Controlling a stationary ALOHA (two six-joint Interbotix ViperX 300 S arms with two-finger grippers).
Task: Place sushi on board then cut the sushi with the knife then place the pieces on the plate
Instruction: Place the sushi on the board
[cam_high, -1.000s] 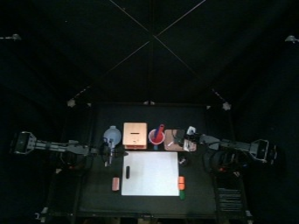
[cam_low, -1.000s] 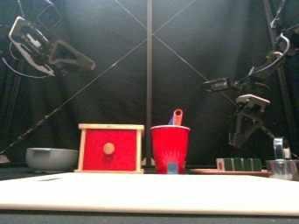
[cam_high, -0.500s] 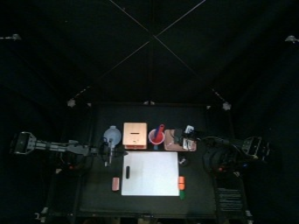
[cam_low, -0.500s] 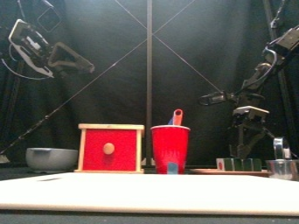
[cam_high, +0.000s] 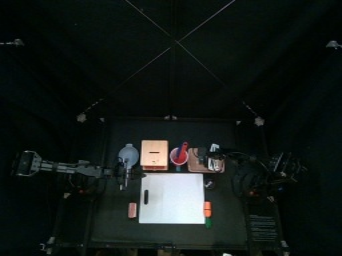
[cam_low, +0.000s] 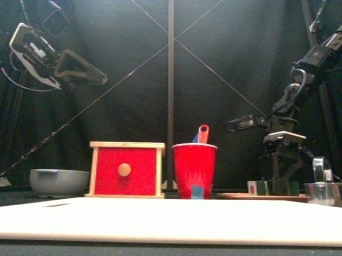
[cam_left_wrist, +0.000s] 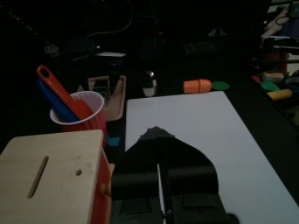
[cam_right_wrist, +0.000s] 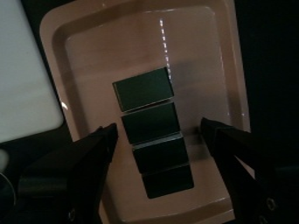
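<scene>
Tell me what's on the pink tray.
Four dark green sushi blocks lie in a row on the tray. The right gripper has its open jaws on either side of them, not touching. The tray's surface under the blocks is covered.

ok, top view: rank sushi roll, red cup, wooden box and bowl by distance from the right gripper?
1. sushi roll, on the pink tray, directly under the right gripper.
2. red cup, just past the tray toward the middle.
3. wooden box, left of the cup.
4. blue-grey bowl, farthest left.
</scene>
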